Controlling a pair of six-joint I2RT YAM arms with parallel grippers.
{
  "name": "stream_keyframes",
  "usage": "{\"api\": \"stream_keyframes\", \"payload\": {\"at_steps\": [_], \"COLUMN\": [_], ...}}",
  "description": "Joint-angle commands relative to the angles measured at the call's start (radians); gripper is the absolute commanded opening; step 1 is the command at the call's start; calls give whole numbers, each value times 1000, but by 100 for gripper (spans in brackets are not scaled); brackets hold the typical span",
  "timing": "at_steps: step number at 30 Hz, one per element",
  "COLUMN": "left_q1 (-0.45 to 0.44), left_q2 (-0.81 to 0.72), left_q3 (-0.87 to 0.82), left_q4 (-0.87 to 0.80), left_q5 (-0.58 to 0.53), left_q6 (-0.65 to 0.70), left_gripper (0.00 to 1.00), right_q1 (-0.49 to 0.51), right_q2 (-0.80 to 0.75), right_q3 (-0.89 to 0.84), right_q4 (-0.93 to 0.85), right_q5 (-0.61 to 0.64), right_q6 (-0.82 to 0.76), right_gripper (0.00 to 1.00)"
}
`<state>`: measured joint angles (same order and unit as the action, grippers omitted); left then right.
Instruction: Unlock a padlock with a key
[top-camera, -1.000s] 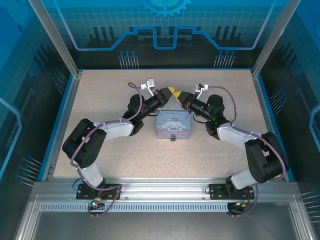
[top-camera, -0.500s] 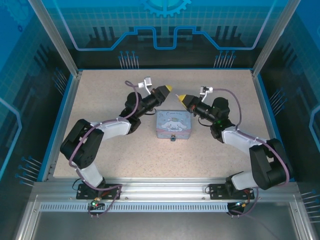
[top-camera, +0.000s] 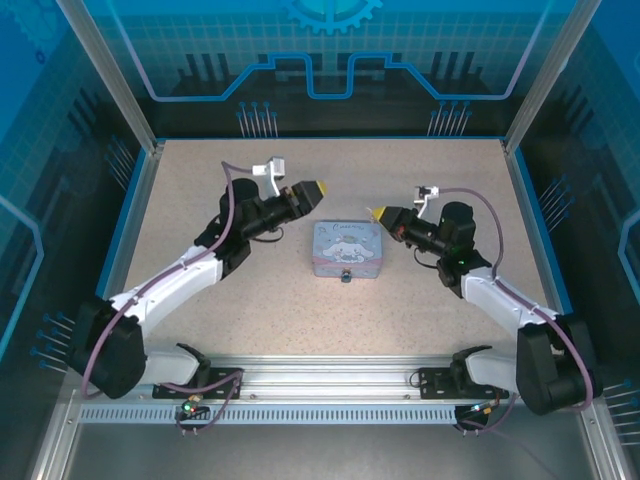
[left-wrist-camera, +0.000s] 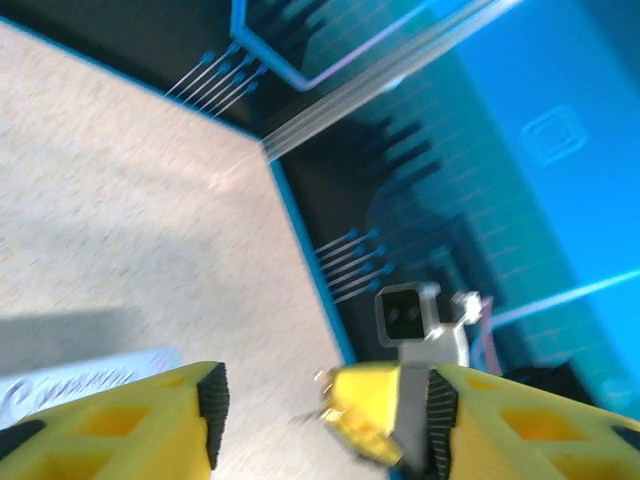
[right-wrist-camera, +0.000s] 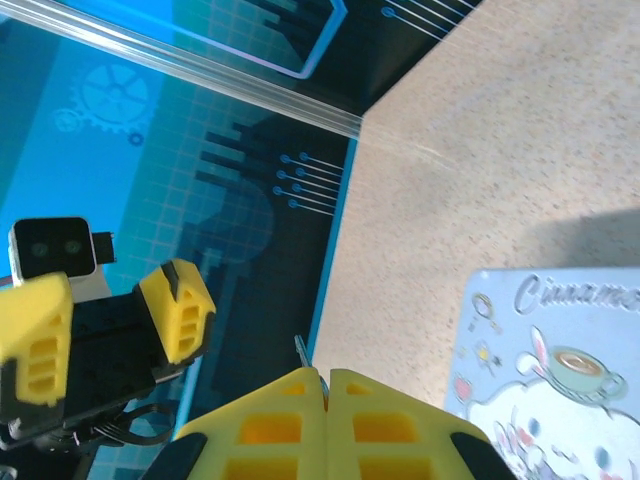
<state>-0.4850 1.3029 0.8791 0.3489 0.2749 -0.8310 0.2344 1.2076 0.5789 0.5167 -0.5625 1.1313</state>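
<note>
The key (right-wrist-camera: 301, 350) is a thin grey sliver poking out between the tips of my right gripper (right-wrist-camera: 325, 378), which is shut on it. That gripper (top-camera: 380, 213) hovers off the far right corner of the pale blue box (top-camera: 347, 247). The padlock (top-camera: 346, 275) is a tiny dark lump at the box's near edge. My left gripper (top-camera: 312, 187) hangs beyond the box's far left corner, open with nothing between its fingers (left-wrist-camera: 212, 400). In the left wrist view the right gripper's yellow tip (left-wrist-camera: 372, 418) shows blurred between my left gripper (left-wrist-camera: 326, 395) jaws, at a distance.
The box lid (right-wrist-camera: 560, 370) carries a cartoon print. Blue walls (top-camera: 120, 215) and metal posts ring the speckled table (top-camera: 200, 170). Purple cables (top-camera: 232, 190) loop along both arms. Bare tabletop lies left, right and in front of the box.
A second ago both gripper tips met behind the box. They have since drawn apart: the left one back to the left, the right one to the right and nearer.
</note>
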Motion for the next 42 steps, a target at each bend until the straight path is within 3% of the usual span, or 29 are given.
{"api": "stream_keyframes", "payload": {"at_steps": [1, 5, 9, 17, 28, 35, 42], "left_q1": [-54, -144, -226, -342, -374, -374, -378], "left_q2": [-56, -85, -76, 35, 297, 350, 356], "left_q3": [-88, -206, -349, -440, -468, -430, -339], "left_q4": [-166, -130, 22, 214, 537, 505, 346], "left_q5": [-9, -54, -101, -193, -265, -304, -323], "left_q6": [119, 157, 147, 152, 82, 143, 279], "left_gripper": [61, 62, 64, 71, 90, 92, 92], "right_q1": [-17, -12, 19, 119, 154, 151, 132], "right_q2": [-33, -30, -22, 22, 84, 201, 311], "right_q3": [-40, -102, -148, -180, -246, -203, -139], "right_q4": [-101, -67, -35, -6, 77, 126, 177], "right_q5": [-28, -6, 30, 97, 195, 209, 186], "right_q6": [-75, -62, -50, -55, -51, -65, -34], "right_gripper": [0, 0, 0, 0, 0, 0, 0]}}
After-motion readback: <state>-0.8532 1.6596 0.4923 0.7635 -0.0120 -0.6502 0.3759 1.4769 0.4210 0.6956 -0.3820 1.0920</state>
